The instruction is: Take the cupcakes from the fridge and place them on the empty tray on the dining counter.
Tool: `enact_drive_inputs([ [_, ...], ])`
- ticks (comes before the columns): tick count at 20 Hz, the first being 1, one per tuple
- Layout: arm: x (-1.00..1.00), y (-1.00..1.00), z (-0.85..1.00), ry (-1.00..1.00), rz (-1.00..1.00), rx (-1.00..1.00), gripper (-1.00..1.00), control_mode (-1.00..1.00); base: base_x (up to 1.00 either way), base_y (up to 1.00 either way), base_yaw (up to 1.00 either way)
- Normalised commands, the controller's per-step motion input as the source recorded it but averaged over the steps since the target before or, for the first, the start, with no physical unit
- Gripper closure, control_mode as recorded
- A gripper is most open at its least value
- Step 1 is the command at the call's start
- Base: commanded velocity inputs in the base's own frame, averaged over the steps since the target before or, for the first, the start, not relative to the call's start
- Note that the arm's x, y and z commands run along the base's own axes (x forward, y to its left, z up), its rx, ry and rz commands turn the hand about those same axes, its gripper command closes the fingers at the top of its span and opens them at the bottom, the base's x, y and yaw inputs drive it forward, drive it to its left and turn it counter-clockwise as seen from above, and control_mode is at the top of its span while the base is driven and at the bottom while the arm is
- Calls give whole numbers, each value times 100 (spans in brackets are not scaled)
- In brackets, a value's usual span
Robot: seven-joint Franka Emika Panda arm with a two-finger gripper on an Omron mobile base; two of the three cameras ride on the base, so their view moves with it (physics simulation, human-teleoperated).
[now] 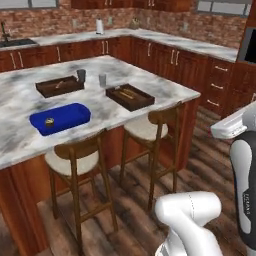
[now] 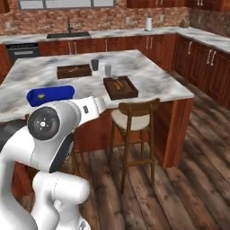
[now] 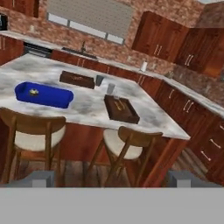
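A bright blue tray lies near the front edge of the marble dining counter. One small cupcake sits inside the tray, toward its left end. My gripper is open with nothing between its fingertips. It hangs well back from the counter higher than its top and looks toward the tray. The fridge is out of view.
Two dark wooden trays and two grey cups stand on the counter behind the blue tray. Two wooden stools are tucked under its front edge. A wall counter with a sink runs along the brick wall.
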Motion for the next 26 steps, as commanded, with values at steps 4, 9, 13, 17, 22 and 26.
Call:
enact_drive_inputs([
  [4, 0, 0, 0, 0, 0, 0, -100, 100, 20, -46, -77],
  [9, 0, 0, 0, 0, 0, 0, -100, 100, 29, -49, -79],
  [13, 0, 0, 0, 0, 0, 0, -100, 100, 29, -54, -78],
  [17, 0, 0, 0, 0, 0, 0, -100, 100, 35, -50, -74],
  [22, 0, 0, 0, 0, 0, 0, -100, 100, 63, -16, -62],
  [26, 0, 0, 0, 0, 0, 0, -100, 100, 75, 33, -38],
])
